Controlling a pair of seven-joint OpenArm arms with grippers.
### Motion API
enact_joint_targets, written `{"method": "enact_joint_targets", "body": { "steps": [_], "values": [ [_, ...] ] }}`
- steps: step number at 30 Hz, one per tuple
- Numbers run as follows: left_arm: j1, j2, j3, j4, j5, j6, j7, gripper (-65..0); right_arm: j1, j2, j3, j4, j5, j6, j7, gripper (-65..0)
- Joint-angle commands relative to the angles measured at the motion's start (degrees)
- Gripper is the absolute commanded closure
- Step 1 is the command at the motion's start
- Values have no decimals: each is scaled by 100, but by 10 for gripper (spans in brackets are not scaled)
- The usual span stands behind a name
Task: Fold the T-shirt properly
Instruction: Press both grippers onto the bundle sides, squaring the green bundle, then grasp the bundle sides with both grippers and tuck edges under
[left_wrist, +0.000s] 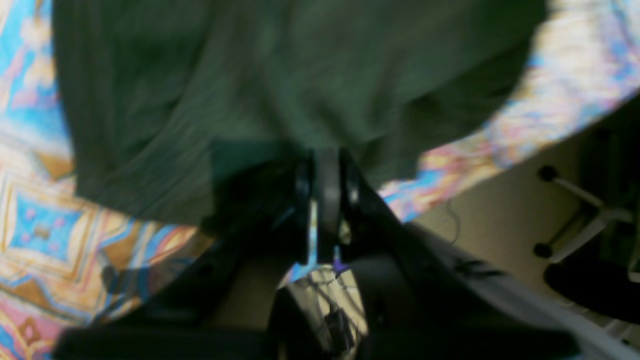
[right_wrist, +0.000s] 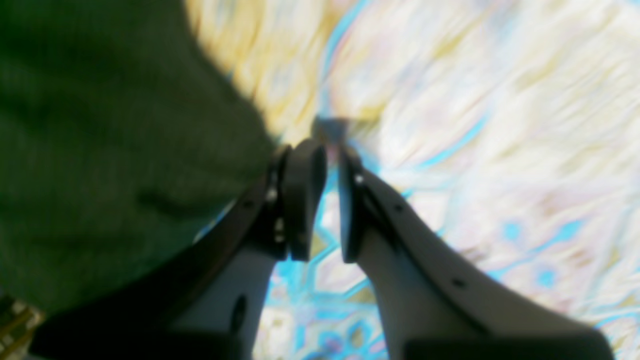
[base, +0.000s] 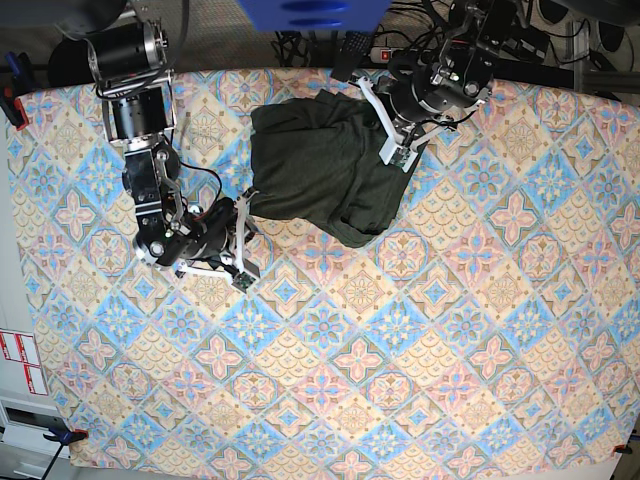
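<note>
From above, the base view shows what neither wrist camera can: the whole dark olive-green long-sleeved T-shirt of soft knit fabric (base: 325, 168) lying bunched in a rough heap on the far half of the table (base: 420, 340), which is covered by a cloth patterned in blue, pink and tan tiles. My right end effector (base: 243, 215) sits at the shirt's near-left corner, my left end effector (base: 392, 128) at its far-right edge.

Only the left wrist view shows my left end effector (left_wrist: 327, 165) clamped together on a fold of the shirt (left_wrist: 280, 80), the fabric rising in soft ridges from the pinch; it also catches a chair base (left_wrist: 575, 220) on the floor beyond the table's edge.

Right wrist view, blurred, shows my right end effector (right_wrist: 330, 150) with a narrow gap between its fingers and nothing visible in it, the shirt (right_wrist: 100, 150) just beside its left finger; whether they touch I cannot tell.

The shirt is plain, rumpled, with deep creases and overlapping layers.
</note>
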Motion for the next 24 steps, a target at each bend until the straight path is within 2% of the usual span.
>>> {"method": "enact_joint_targets", "body": {
  "steps": [1, 6, 16, 19, 24],
  "values": [
    [-1, -3, 11, 56, -59, -51, -87, 0, 103, -20, 21, 19, 63, 17, 35, -82],
    [-10, -29, 2, -32, -50, -51, -78, 0, 322, -231, -40, -324, 55, 17, 35, -82],
    [-634, -29, 2, -1104, -59, -51, -122, 0, 357, -266, -1130, -614, 55, 17, 176, -82],
    [-898, -29, 2, -1333, -59, -51, -122, 0, 331, -222, -1165, -597, 55, 17, 141, -82],
    [-1364, -3, 2, -1658, -59, -51, -122, 0, -258, 103, -1122, -43, 55, 17, 141, -82]
  ]
}}
